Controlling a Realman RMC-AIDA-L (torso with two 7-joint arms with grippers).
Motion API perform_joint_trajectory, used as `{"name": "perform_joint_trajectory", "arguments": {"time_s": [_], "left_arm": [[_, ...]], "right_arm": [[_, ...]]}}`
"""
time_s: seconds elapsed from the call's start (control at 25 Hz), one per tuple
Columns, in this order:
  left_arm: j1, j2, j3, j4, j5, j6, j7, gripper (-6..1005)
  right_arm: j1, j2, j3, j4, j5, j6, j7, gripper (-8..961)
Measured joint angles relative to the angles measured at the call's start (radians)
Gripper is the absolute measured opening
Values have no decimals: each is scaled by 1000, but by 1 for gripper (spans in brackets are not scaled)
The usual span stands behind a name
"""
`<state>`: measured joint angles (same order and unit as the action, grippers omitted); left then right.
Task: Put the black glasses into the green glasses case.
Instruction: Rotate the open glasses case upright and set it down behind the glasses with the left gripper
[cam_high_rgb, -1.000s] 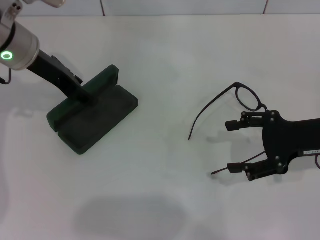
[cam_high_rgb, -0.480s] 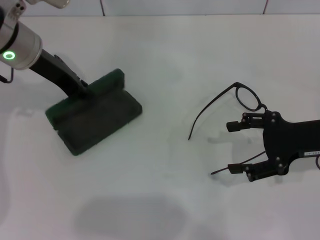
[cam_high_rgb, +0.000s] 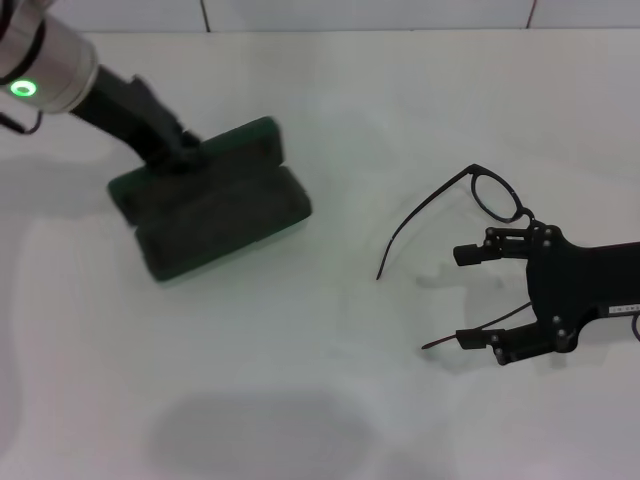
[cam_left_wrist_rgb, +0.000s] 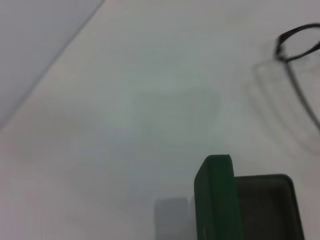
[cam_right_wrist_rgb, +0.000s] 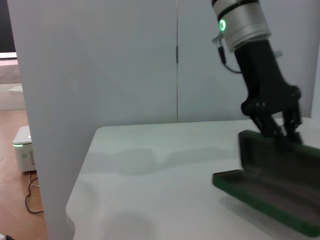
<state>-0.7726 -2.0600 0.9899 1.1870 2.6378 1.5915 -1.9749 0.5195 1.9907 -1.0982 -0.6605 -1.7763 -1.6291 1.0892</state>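
Left claw holds the open green case above the worktop; right claw sits open over the glasses.

On the white worktop (cam_high_rgb: 320, 400), the left claw (cam_high_rgb: 180, 155) is clamped on the free edge of the open case's raised lid, at the left of the head view; the right wrist view shows the case tilted, its near end clear of the surface, dark lining facing up. The glasses (cam_high_rgb: 470, 205) lie well apart from it on the right, lenses toward the far side, one temple arm curving out toward the middle of the worktop. The right claw (cam_high_rgb: 475, 295) is released, fingers spread wide, one by the lens and the other over the second temple arm; whether it touches the frame cannot be told.
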Motion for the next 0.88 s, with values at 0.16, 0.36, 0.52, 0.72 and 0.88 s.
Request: {"name": "perform_joint_trajectory", "arguments": {"time_s": [0.16, 0.36, 0.52, 0.72, 0.88], "left_arm": [[0, -8, 63, 20, -57, -54, 122, 208], [2, -26, 167, -6, -69, -193, 235, 208], [17, -29, 228, -19, -109, -234, 326, 208], [25, -30, 252, -32, -129, -248, 361, 207], [25, -30, 262, -40, -129, -242, 386, 207]], "right_arm": [[-1, 0, 0, 0, 0, -2, 0, 869], [-8, 3, 0, 0, 0, -7, 0, 869], [-12, 4, 0, 4, 0, -8, 0, 869], [-12, 4, 0, 8, 0, -7, 0, 869], [-12, 5, 0, 8, 0, -4, 0, 869]]}}
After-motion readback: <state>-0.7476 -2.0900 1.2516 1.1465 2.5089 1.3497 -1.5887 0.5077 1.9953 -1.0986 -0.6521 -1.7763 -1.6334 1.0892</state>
